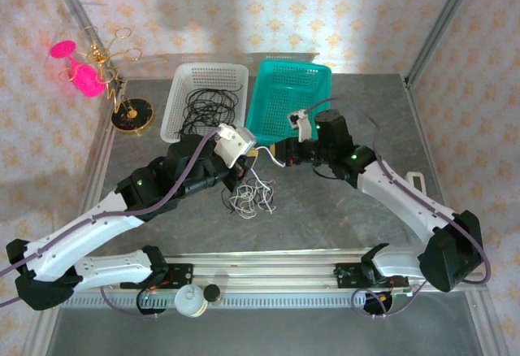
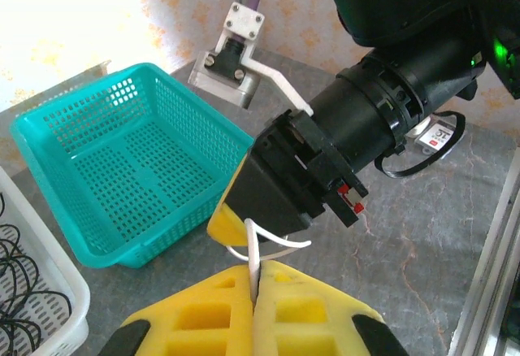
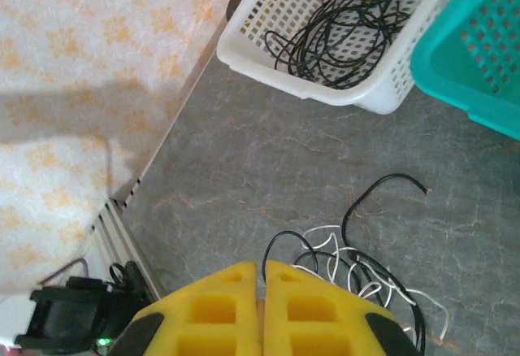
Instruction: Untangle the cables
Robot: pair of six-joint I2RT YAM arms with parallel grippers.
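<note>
The cables lie as a small tangle [image 1: 252, 197] of thin black and white cord on the grey table between the two arms; the right wrist view shows it [image 3: 357, 267] just past my fingers, with a black end [image 3: 382, 189] curling away. My left gripper [image 1: 250, 165] hovers above the tangle, shut [image 2: 257, 279] on a white cable [image 2: 253, 254]. That strand rises a short way into my right gripper [image 2: 227, 224], which sits almost tip to tip with the left one [image 1: 275, 154]. Its jaws [image 3: 262, 268] are shut, and the pinched strand is hidden in its own view.
A white basket [image 1: 171, 120] holding black cords stands at the back, also in the right wrist view [image 3: 325, 92]. Beside it is an empty teal basket [image 1: 264, 80] [image 2: 138, 234]. A brass stand with pink ornaments [image 1: 132, 116] occupies the back left corner. Metal frame posts and patterned walls border the table.
</note>
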